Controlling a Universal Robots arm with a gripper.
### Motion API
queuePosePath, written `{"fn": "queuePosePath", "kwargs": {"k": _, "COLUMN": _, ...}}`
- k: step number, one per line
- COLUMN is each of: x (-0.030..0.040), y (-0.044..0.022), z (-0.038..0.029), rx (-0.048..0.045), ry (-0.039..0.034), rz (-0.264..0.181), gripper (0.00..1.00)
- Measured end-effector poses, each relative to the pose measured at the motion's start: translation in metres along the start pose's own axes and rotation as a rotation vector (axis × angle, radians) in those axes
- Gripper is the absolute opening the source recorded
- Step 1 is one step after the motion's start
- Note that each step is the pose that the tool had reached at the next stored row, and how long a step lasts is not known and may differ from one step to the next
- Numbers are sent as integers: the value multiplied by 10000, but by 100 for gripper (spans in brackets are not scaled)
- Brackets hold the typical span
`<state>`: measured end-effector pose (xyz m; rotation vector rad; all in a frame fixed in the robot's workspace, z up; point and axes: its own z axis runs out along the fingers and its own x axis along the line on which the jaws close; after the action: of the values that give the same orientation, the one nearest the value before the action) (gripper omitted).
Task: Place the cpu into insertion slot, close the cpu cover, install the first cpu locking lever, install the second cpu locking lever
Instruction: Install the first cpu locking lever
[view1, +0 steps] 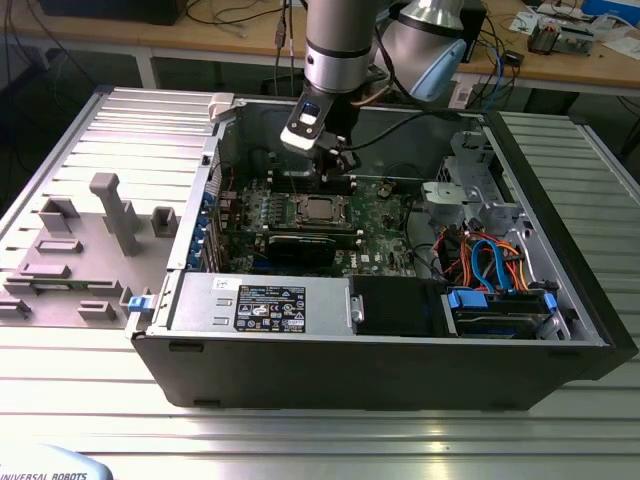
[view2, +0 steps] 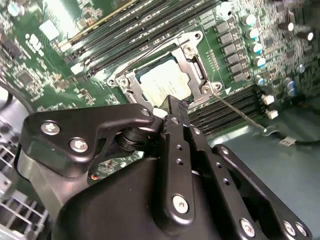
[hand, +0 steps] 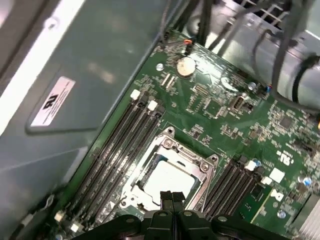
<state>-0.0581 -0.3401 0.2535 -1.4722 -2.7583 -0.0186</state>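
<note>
The gripper hangs inside the open computer case, its two black fingers pressed together with nothing between them. Their tips sit just above the near edge of the insertion slot, and whether they touch the metal there cannot be told. The cpu lies flat in the slot directly beyond the fingertips, silvery face up. The cover is folded down over it, so the cpu shows through the square window. In the second wrist view the gripper stands just short of the cpu and the cover. A thin wire lever runs out from the cover's corner closest to the fingers, passing beside them over the long black slots. In the exterior view the gripper hovers close above the green board, slightly behind the cpu.
</note>
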Motion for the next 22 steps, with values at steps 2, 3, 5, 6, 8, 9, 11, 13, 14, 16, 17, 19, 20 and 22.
{"fn": "queuePosePath", "kwargs": {"k": 2, "x": 0, "y": 0, "z": 0, "rx": 11, "ry": 2, "rz": -583, "gripper": 11}}
{"fn": "queuePosePath", "kwargs": {"k": 3, "x": 0, "y": 0, "z": 0, "rx": 13, "ry": 2, "rz": -757, "gripper": 11}}
{"fn": "queuePosePath", "kwargs": {"k": 5, "x": 0, "y": 0, "z": 0, "rx": 22, "ry": 4, "rz": -1190, "gripper": 11}}
{"fn": "queuePosePath", "kwargs": {"k": 6, "x": 0, "y": 0, "z": 0, "rx": 27, "ry": 6, "rz": -1478, "gripper": 11}}
{"fn": "queuePosePath", "kwargs": {"k": 8, "x": 0, "y": 0, "z": 0, "rx": 35, "ry": 6, "rz": -1809, "gripper": 11}}
{"fn": "queuePosePath", "kwargs": {"k": 9, "x": 0, "y": 0, "z": 0, "rx": 40, "ry": 6, "rz": -2112, "gripper": 11}}
{"fn": "queuePosePath", "kwargs": {"k": 11, "x": 0, "y": 0, "z": 0, "rx": 54, "ry": 7, "rz": -2768, "gripper": 11}}
{"fn": "queuePosePath", "kwargs": {"k": 13, "x": 0, "y": 0, "z": 0, "rx": 61, "ry": 8, "rz": -3103, "gripper": 11}}
{"fn": "queuePosePath", "kwargs": {"k": 14, "x": 0, "y": 0, "z": 0, "rx": 64, "ry": 9, "rz": -3309, "gripper": 11}}
{"fn": "queuePosePath", "kwargs": {"k": 16, "x": 0, "y": 0, "z": 0, "rx": 71, "ry": 10, "rz": -3708, "gripper": 11}}
{"fn": "queuePosePath", "kwargs": {"k": 17, "x": 0, "y": 0, "z": 0, "rx": 75, "ry": 11, "rz": -3873, "gripper": 11}}
{"fn": "queuePosePath", "kwargs": {"k": 19, "x": 0, "y": 0, "z": 0, "rx": 81, "ry": 12, "rz": -4228, "gripper": 11}}
{"fn": "queuePosePath", "kwargs": {"k": 20, "x": 0, "y": 0, "z": 0, "rx": 86, "ry": 13, "rz": -4446, "gripper": 11}}
{"fn": "queuePosePath", "kwargs": {"k": 22, "x": 0, "y": 0, "z": 0, "rx": 96, "ry": 15, "rz": -5013, "gripper": 11}}
